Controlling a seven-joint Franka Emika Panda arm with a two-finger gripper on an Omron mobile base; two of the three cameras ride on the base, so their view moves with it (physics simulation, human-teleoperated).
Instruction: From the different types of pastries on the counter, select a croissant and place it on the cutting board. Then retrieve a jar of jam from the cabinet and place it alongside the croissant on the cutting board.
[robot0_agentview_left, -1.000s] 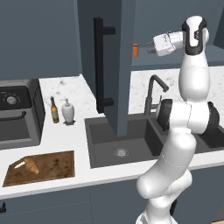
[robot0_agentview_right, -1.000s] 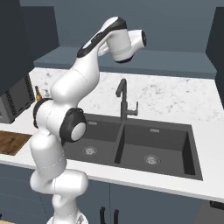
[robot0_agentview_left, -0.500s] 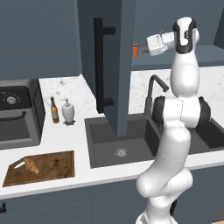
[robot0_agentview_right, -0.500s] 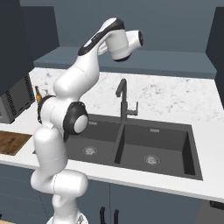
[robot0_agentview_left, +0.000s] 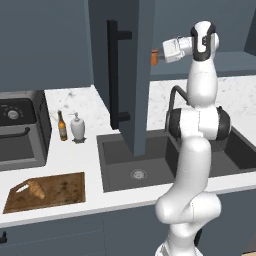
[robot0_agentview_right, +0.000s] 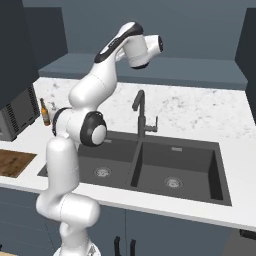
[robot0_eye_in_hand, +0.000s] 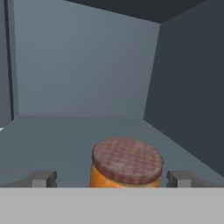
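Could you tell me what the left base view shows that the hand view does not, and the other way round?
The left base view alone takes in the croissant lying on the cutting board. The hand view alone shows the jar's checked lid and the fingertips either side of it. Both show the jam jar.

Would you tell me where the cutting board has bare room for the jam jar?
The cutting board is bare across its middle and right, toward the sink. Only its left end is taken, by the croissant. The jar sits between the open gripper fingers.
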